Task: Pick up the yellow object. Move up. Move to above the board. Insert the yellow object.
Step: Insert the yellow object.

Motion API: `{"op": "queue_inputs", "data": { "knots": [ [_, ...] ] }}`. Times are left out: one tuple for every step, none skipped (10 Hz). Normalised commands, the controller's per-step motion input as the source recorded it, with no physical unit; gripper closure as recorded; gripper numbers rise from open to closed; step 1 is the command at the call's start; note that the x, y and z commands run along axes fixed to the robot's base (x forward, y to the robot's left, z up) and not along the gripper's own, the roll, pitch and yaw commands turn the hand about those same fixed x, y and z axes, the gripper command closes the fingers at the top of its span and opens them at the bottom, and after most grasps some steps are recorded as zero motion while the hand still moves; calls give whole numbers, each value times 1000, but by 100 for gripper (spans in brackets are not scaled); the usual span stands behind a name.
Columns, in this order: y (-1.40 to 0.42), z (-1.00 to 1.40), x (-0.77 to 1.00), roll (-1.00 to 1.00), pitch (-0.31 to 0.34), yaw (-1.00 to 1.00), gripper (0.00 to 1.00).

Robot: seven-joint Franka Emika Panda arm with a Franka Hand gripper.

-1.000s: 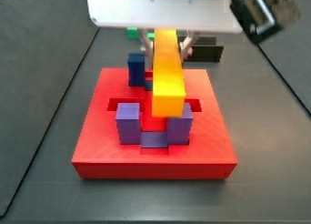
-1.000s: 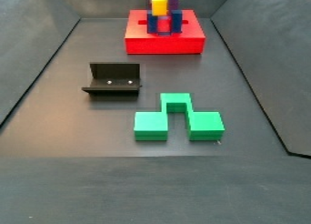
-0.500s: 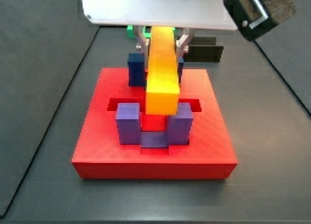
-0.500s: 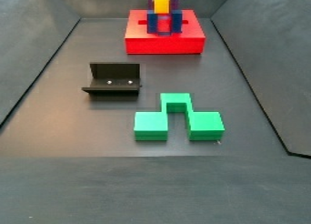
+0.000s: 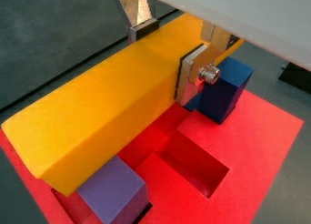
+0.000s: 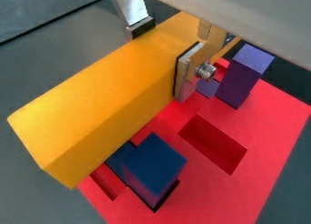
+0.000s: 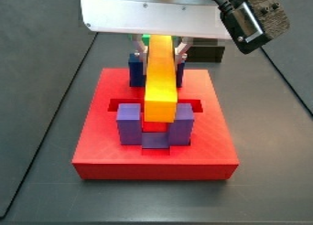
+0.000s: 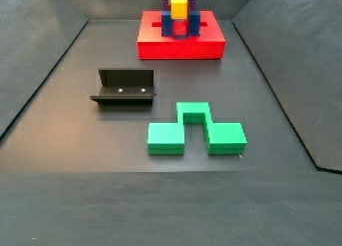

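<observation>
Claw (image 5: 170,53): two flat silver plates with dark pads, closed on the middle of the yellow bar, one plate on each long face; it hangs over the rear half of the red board, under the white wrist housing in a side view (image 7: 162,52).

Yellow bar (image 7: 160,75): long, plain, rectangular, smooth matte yellow-orange. Held lengthwise over the board, its near end above the gap between the two front posts. Both wrist views show its broad flat side face (image 6: 115,86). In a side view (image 8: 175,2) only its end shows above the posts.

Red board (image 7: 156,155): large flat rectangular slab, finely ribbed top, with rectangular recesses (image 5: 201,164). It lies on the dark surface at the far end in a side view (image 8: 181,46).

Posts (image 7: 128,126): upright blue-purple square blocks rising from the board; one stands just beside a claw finger (image 5: 225,86).

Fixture (image 8: 124,87): dark L-shaped bracket on a base plate, well apart from the board.

Green block (image 8: 195,130): notched, matte, lying near the fixture.

Black block (image 7: 208,54): partly visible behind the claw.
</observation>
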Motion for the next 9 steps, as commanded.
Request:
{"op": "queue_inputs", "data": {
  "knots": [
    [-109,-20,0,24,0,46,100],
    [-91,-29,0,61,0,74,100],
    [0,0,0,29,0,31,100],
    [0,0,-29,41,0,11,100],
    [-34,-63,-91,86,0,0,100],
    [-97,-3,-120,91,0,0,100],
    [-146,0,-71,70,0,0,100],
    [-131,0,0,44,0,43,100],
    [-126,-3,0,73,0,94,100]
  ]
}}
